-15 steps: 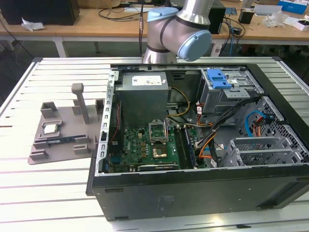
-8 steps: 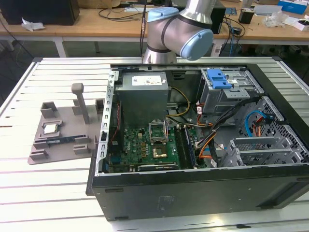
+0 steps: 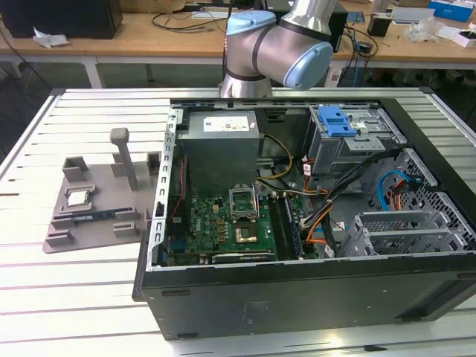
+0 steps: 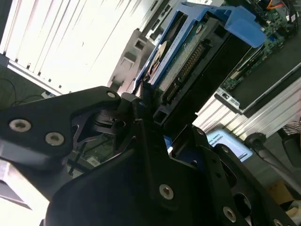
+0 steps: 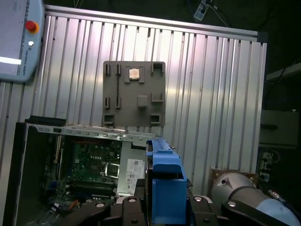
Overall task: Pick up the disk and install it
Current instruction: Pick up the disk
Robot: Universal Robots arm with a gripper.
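The tool (image 4: 153, 110) is holding the disk (image 4: 188, 61).
It is squeezing the disk from both sides, closed tight on one end. The disk is hanging in the air above the open case (image 5: 70, 165). A gray tray (image 5: 134, 94) is lying beside the case on the tabletop (image 5: 211, 84).

disk (image 4: 188, 63) bracket plastic, table (image 3: 74, 297) ribbed metal

We count 1 disk (image 4: 183, 63), 1 open computer case (image 3: 297, 297), 1 motherboard (image 3: 216, 227), 1 power supply (image 3: 221, 149), 1 drive cage (image 3: 349, 149), 1 grey tray (image 3: 104, 197) and 1 chip (image 3: 78, 197).
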